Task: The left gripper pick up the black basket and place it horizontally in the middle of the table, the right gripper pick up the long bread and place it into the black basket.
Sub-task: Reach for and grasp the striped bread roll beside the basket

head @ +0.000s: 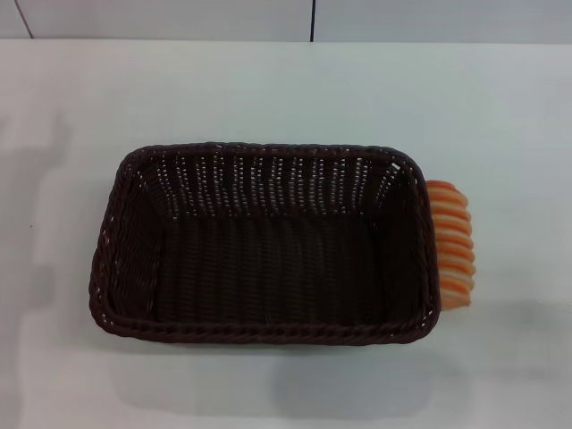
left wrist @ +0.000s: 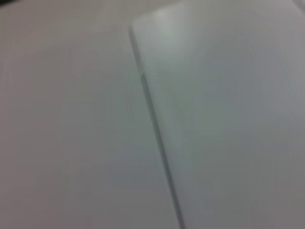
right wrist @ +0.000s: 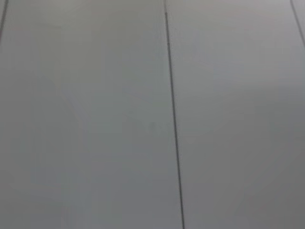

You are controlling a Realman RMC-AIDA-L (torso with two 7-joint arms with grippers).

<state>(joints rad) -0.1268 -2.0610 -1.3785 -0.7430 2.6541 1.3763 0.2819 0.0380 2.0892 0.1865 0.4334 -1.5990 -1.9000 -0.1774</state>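
The black basket [head: 264,243] lies lengthwise across the middle of the white table [head: 268,89] in the head view, open side up and with nothing in it. The long bread [head: 451,241], orange and cream striped, lies on the table right against the basket's right end, partly hidden behind its rim. Neither gripper shows in any view. The left wrist view shows only a blurred pale surface with an edge [left wrist: 152,119]. The right wrist view shows only grey panels with thin dark seams [right wrist: 172,114].
A pale wall with a dark vertical seam [head: 313,20] runs behind the table's far edge. White tabletop surrounds the basket on all sides.
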